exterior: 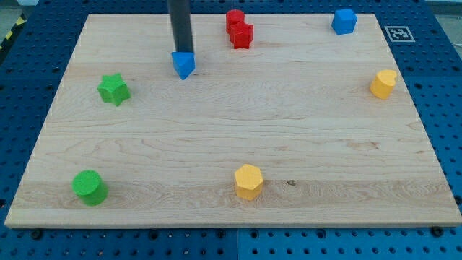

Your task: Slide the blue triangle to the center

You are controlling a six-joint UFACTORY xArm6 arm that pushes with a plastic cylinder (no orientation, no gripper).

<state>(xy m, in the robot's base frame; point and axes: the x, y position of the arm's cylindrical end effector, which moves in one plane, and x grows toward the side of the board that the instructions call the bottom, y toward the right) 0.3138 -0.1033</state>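
My tip [181, 52] touches the top edge of the blue triangle [184, 64], upper left of centre on the board [231, 137]; no fingers exist, so nothing is grasped; an off-axis push risks the triangle rotating and slipping sideways.

A pale rectangular wooden board [238, 137] with visible grain lies on a blue perforated metal table top [440, 87] — rows of small dark holes show around every edge. A black-and-white square marker tag [396, 33] sits just beside the board's upper right corner — light is even and soft
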